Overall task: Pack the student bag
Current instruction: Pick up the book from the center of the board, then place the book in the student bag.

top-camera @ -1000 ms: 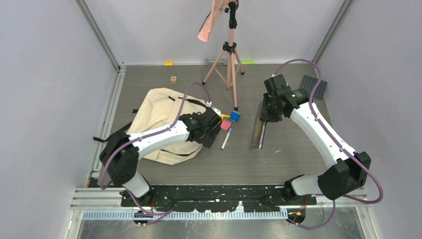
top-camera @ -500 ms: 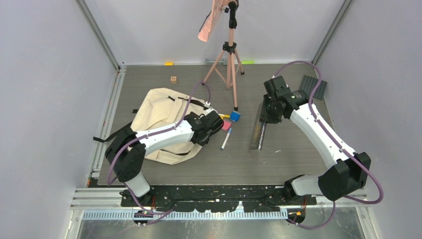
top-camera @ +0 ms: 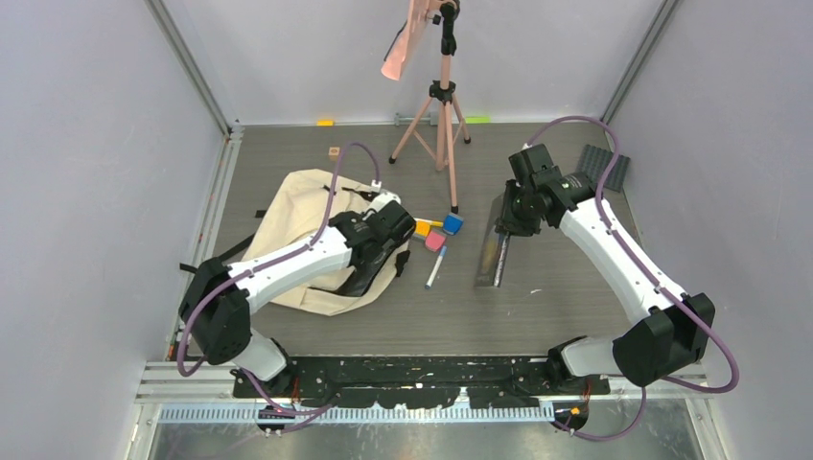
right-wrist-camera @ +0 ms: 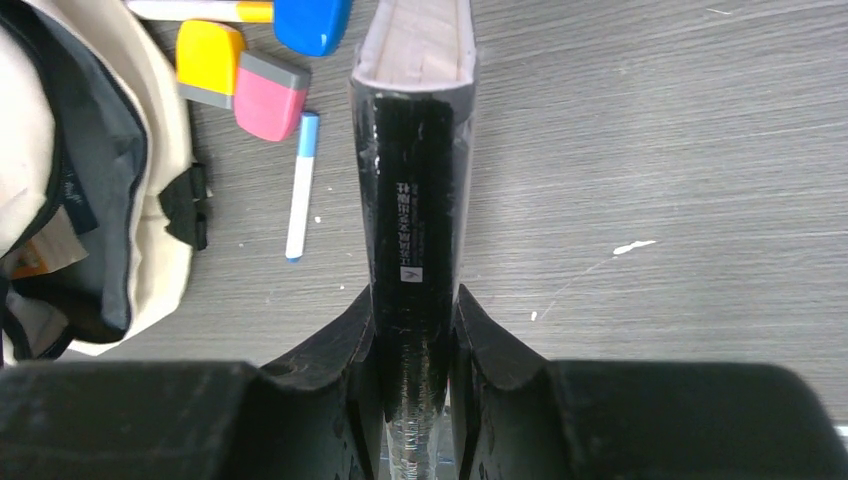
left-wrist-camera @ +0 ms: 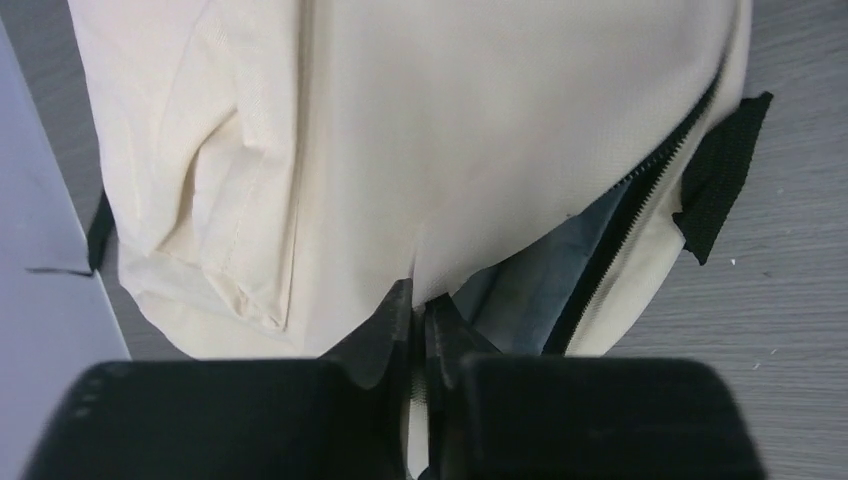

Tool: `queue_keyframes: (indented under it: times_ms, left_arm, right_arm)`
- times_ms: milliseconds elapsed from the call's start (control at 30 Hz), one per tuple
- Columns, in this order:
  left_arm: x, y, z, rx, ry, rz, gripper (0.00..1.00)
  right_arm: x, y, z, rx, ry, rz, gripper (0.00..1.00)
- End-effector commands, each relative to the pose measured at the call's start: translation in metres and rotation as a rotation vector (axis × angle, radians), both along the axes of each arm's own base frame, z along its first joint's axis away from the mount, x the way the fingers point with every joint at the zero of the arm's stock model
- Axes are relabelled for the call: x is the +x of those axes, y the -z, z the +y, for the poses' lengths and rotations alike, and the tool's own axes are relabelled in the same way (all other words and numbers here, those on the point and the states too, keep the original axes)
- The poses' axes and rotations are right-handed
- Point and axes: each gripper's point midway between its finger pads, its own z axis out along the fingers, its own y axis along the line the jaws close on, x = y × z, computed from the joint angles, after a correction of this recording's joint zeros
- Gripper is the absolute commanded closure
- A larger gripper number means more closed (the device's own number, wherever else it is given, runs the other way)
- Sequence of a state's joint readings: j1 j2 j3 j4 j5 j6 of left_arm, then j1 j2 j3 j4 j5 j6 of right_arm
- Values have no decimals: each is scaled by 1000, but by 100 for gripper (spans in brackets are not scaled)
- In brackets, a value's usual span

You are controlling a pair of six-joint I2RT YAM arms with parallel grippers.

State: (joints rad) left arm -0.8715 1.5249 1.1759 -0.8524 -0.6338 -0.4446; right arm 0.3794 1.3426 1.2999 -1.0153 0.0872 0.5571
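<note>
At the near edge of the worktop [top-camera: 537, 316] the bases of both arms are bolted. The left pincer [left-wrist-camera: 420, 303] is closed on the student bag [top-camera: 292, 216]. A fold of cream canvas is nipped between its fingertips at the rim of the opening, just beside the black zip [left-wrist-camera: 640, 172]. There the dark grey lining [left-wrist-camera: 530, 290] is exposed. The bag is laid flat on the left half of the worktop, with its opening turned towards the middle.

On the right half, the right pincer [right-wrist-camera: 415, 300] is clamped on a black-spined book [right-wrist-camera: 415, 180], gripped across its thickness and held on edge. It cannot be told whether the book's lower end touches the worktop.

Between bag and book a white marker with a blue cap [right-wrist-camera: 298, 190] is laid on the worktop. Just beyond it a pink eraser [right-wrist-camera: 268, 95] is set touching a yellow block [right-wrist-camera: 207, 55], with a blue block [right-wrist-camera: 312, 22] near them.

Farther back, a pink tripod [top-camera: 443, 105] is stood near the middle. A small wooden cube [top-camera: 334, 152] is seen beyond the bag, and a dark ribbed pad [top-camera: 604, 165] is placed at the far right.
</note>
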Motion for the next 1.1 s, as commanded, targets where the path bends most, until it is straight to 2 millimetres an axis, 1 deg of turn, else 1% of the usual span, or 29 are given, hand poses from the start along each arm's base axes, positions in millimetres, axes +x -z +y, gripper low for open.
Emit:
queue_keyframes:
  times_ms: [0, 67, 100, 133, 167, 200, 233, 267, 300, 333, 367, 400, 433, 467, 500, 533, 567, 600, 633, 667, 700, 733, 767, 800, 833, 1000, 1033, 1067]
  left_arm:
    - [10, -43, 20, -75, -110, -80, 100]
    - [13, -70, 22, -137, -121, -138, 100]
    - [15, -85, 23, -172, -121, -170, 100]
    - [15, -99, 23, -209, -116, -197, 100]
    - [15, -110, 24, -245, -110, -215, 100]
    - [15, -120, 25, -281, -103, -229, 100]
    - [14, -127, 27, -311, -100, -238, 100]
    - [12, -132, 29, -334, -97, -244, 100]
    - [10, -137, 33, -347, -96, -252, 100]
    - [8, -140, 36, -351, -99, -257, 100]
    - [6, -143, 40, -351, -103, -258, 100]
    - [5, -144, 44, -351, -108, -256, 100]
    - [3, -145, 47, -349, -113, -252, 100]
    - [1, -146, 50, -350, -121, -251, 100]
    - [0, -147, 52, -356, -125, -250, 100]
    - [-1, -148, 52, -364, -126, -251, 100]
    - [-1, -150, 53, -377, -128, -255, 100]
    - [-1, -151, 53, -388, -131, -258, 100]
    - [-1, -152, 52, -402, -136, -258, 100]
    - [0, -153, 53, -416, -146, -261, 100]
    - [1, -154, 54, -426, -156, -264, 100]
    - [2, -155, 54, -435, -164, -265, 100]
    - [3, -156, 54, -447, -170, -266, 100]
    - [4, -157, 55, -455, -179, -263, 100]
    - [4, -159, 56, -461, -189, -261, 100]
    - [2, -162, 62, -475, -207, -263, 100]
    - [1, -163, 63, -483, -210, -266, 100]
    - [1, -164, 63, -495, -208, -267, 100]
  right_arm:
    - [23, -54, 32, 201, -14, -169, 99]
    - [22, -69, 51, 325, -23, -191, 99]
    - [23, -74, 64, 396, -49, -204, 99]
    - [22, -81, 73, 464, -30, -207, 99]
    - [23, -87, 89, 550, -46, -216, 99]
    - [23, -92, 96, 585, -49, -233, 99]
    - [25, -98, 109, 640, -55, -255, 99]
    - [26, -102, 116, 668, -61, -269, 99]
    - [29, -111, 129, 726, -69, -299, 99]
    - [31, -109, 137, 749, -69, -298, 99]
    - [34, -120, 150, 800, -85, -326, 99]
    - [38, -119, 158, 813, -90, -324, 99]
    - [37, -125, 171, 840, -114, -332, 99]
    - [42, -125, 181, 845, -126, -325, 99]
    - [39, -126, 194, 855, -155, -319, 99]
    - [44, -126, 206, 862, -175, -315, 99]
    - [40, -126, 217, 869, -201, -306, 99]
    - [41, -122, 231, 881, -222, -290, 99]
    - [45, -110, 240, 876, -223, -260, 99]
    - [42, -112, 250, 894, -235, -241, 99]
    - [44, -98, 258, 881, -230, -206, 99]
    - [41, -97, 265, 883, -233, -187, 99]
    - [43, -87, 270, 874, -228, -161, 99]
    - [40, -84, 276, 882, -221, -139, 99]
    - [41, -76, 280, 881, -216, -115, 99]
    - [45, -71, 301, 945, -223, -90, 99]
    - [46, -77, 305, 964, -238, -100, 99]
    - [47, -73, 309, 965, -243, -92, 99]
